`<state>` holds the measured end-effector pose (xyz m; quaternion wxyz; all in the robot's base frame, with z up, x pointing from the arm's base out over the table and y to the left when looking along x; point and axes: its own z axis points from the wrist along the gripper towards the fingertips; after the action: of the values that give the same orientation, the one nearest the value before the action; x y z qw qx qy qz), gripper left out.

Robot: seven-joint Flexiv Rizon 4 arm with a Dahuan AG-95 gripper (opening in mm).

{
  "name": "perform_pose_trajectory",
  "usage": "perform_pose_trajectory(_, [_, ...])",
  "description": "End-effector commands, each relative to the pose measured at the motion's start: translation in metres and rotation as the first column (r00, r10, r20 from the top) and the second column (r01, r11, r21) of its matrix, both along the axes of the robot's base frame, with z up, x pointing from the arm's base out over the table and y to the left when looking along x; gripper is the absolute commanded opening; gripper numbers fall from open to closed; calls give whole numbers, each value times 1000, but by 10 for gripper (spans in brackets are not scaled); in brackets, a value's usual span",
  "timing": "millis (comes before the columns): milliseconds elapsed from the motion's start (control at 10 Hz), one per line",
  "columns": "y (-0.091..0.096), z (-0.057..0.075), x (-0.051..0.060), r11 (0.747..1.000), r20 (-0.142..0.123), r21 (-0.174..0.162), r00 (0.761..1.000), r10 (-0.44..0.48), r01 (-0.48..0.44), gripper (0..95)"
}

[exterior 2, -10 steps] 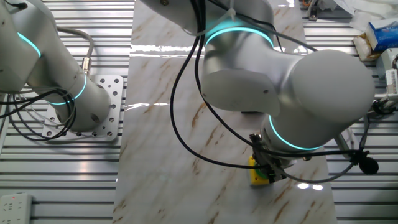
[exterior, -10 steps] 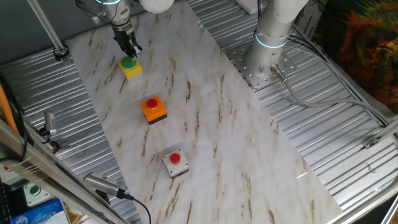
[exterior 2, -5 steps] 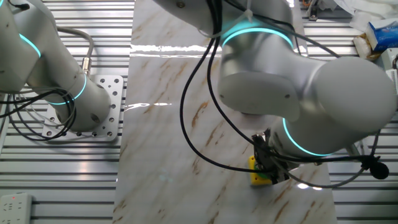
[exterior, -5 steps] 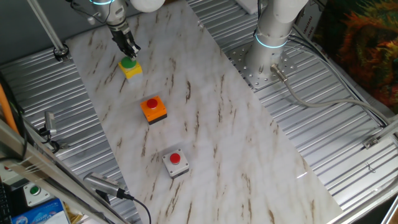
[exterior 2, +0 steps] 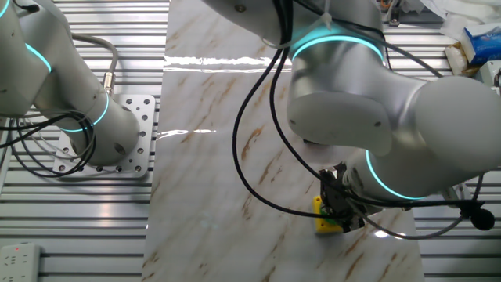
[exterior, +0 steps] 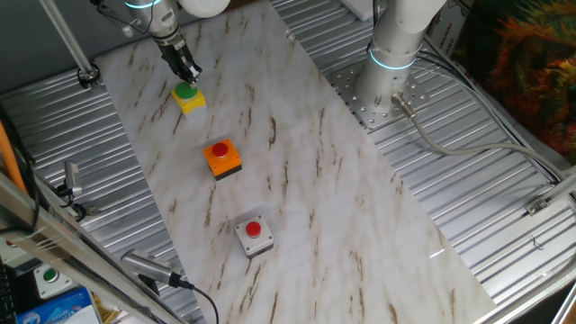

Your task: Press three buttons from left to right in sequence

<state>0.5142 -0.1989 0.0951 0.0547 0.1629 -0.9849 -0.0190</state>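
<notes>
Gripper (exterior: 189,74) placed just above the green button on the yellow box (exterior: 189,98).

The three boxes are set in a diagonal row on the marble table (exterior: 297,180): the yellow one farthest, the orange box (exterior: 222,158) in the middle, the light-grey box (exterior: 254,236) nearest. The fingers are closed.

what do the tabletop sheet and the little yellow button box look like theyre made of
Tabletop sheet: looks like marble-patterned laminate or vinyl, white with brown veins; glossy, since it mirrors light streaks. Real stone cannot be ruled out.
Yellow button box: probably moulded plastic, going by its uniform bright colour and matte look, with a green cap on top.
</notes>
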Motion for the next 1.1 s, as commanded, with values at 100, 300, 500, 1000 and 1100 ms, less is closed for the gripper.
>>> perform_pose_trajectory(100, [0, 0, -1, 1000, 0, 8, 1000, 1, -1, 0])
perform_pose_trajectory(300, [0, 0, 0, 1000, 0, 9, 1000, -5, 5, 0])
perform_pose_trajectory(500, [0, -2, 1, 1000, -6, 15, 1000, -11, 11, 0])
perform_pose_trajectory(1000, [-1, -6, 3, 1000, -8, 22, 1000, -10, 10, 0])
perform_pose_trajectory(1100, [-2, -7, 4, 999, -10, 33, 1000, -12, 12, 0])
